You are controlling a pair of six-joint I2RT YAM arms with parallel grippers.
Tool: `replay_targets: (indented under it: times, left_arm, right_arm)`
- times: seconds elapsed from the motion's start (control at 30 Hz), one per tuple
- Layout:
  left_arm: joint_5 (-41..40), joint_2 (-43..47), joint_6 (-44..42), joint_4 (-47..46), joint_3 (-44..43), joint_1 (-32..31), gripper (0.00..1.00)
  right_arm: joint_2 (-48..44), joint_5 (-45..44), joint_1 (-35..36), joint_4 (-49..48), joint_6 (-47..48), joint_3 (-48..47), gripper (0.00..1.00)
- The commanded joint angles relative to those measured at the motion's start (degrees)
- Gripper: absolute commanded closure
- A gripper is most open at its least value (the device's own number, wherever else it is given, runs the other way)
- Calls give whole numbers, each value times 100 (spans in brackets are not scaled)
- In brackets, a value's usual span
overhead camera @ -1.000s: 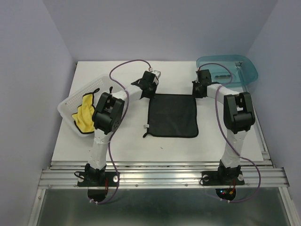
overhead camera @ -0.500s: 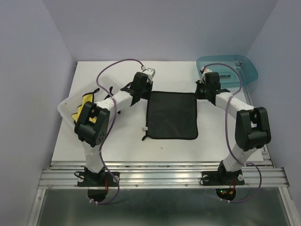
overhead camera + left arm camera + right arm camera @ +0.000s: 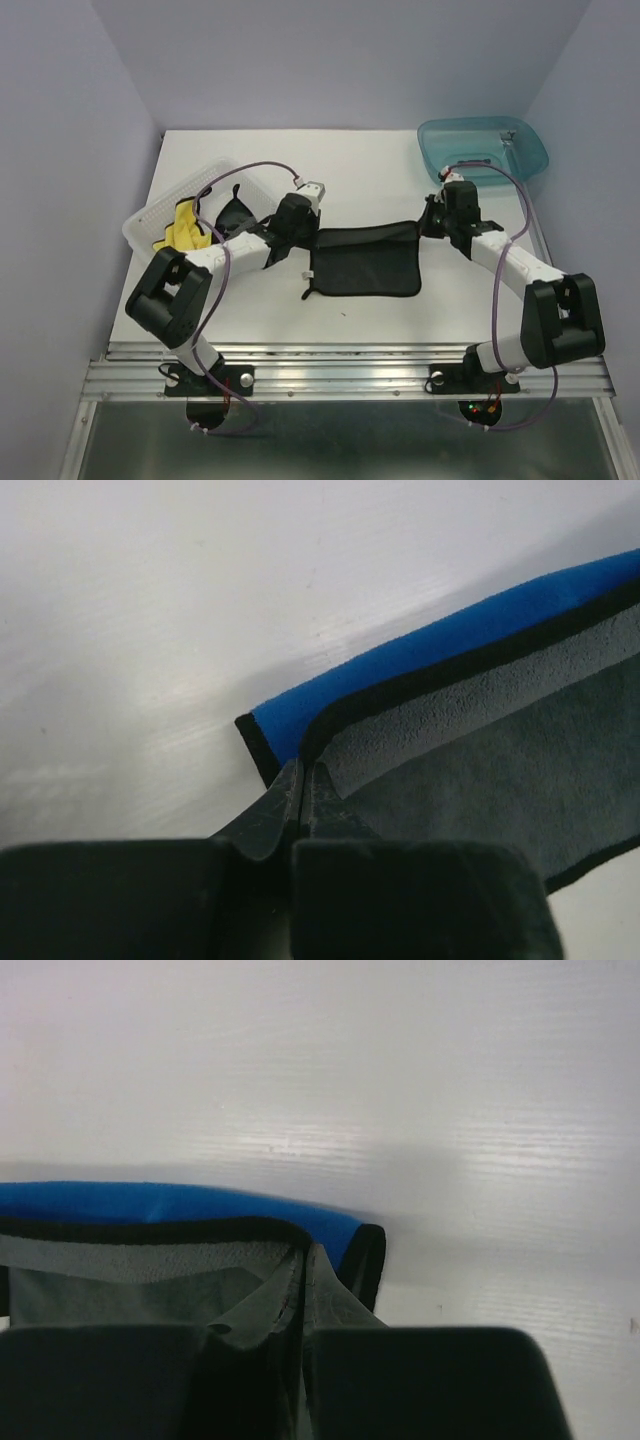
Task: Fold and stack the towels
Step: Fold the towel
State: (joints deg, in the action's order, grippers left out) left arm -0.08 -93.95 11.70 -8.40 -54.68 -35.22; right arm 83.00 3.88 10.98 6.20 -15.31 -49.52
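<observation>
Step in hand: fold 1 on towel 1 of 3. The soft square towel (image 3: pixel 365 268), dark grey on top and bright blue beneath with black edging, lies at the centre of the white table (image 3: pixel 350 170). Its 2 far corners are raised and curled over toward the near edge.

The left end effector (image 3: pixel 303 780) is fully closed, pinching the left far corner. The right end effector (image 3: pixel 303 1260) is likewise closed on the right far corner.

In my judgement, the next move calls for carrying both corners level to the near hem, then releasing them together.

The yellow towel (image 3: pixel 180 228) and a dark towel (image 3: pixel 237 215) sit in the clear ribbed plastic basket (image 3: pixel 160 205) at left. A teal translucent plastic tray (image 3: pixel 530 150) stands at far right. Plain lilac walls (image 3: pixel 350 60) enclose the table.
</observation>
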Motion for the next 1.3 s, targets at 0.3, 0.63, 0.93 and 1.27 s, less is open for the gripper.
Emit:
replay_targets:
  times: [0.3, 0.63, 0.93, 1.27]
  left_arm:
    - [-423, 1361, 947, -575, 1117, -424, 100]
    - [-528, 1898, 1361, -592, 1732, -740, 100]
    - [-660, 1635, 1484, -619, 1917, -784, 100]
    - [-309, 1441, 1563, -654, 1978, -863, 100]
  right_arm:
    - [-1286, -599, 352, 734, -824, 829, 99]
    - [-1849, -564, 352, 1007, -974, 1155, 99]
    - [-1647, -432, 361, 831, -947, 1374, 99]
    - [-1559, -37, 361, 672, -1000, 1664, 92]
